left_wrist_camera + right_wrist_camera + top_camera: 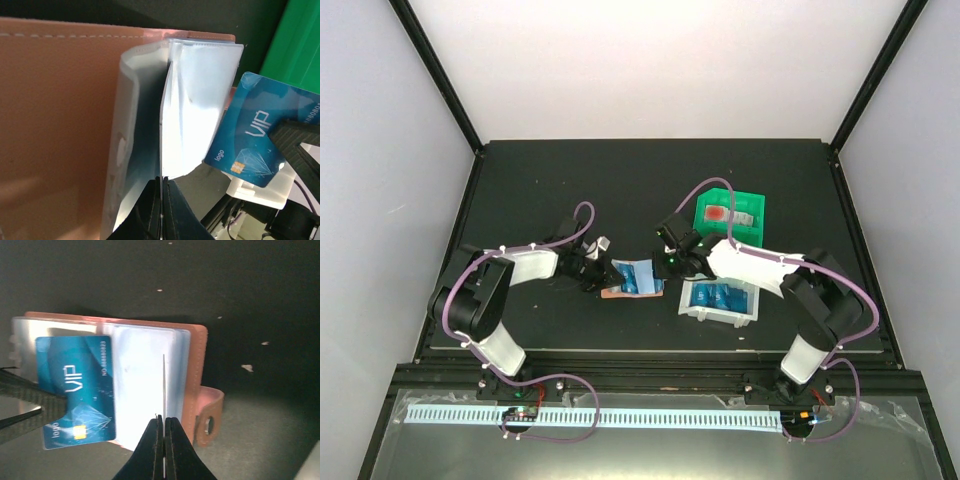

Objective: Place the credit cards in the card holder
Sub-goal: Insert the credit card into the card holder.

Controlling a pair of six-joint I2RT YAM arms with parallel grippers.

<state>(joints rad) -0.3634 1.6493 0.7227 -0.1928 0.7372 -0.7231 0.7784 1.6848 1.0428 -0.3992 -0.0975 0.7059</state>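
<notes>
The salmon-pink card holder (620,293) lies open between my grippers, its clear pockets fanned out (60,125) (195,365). My left gripper (595,268) (162,181) is shut on one thin credit card. My right gripper (668,265) (163,421) is shut on a thin credit card, seen edge-on in its own view. In the left wrist view this card is blue and marked VIP (255,135), its corner at the pockets. The other blue card (75,385) is over the pockets, in the left fingers (30,397).
A white bin (718,319) just right of the card holder holds more blue cards (718,297). A green bin (750,205) behind it holds a pink item. Both bins also show in the left wrist view, behind the held card (295,45).
</notes>
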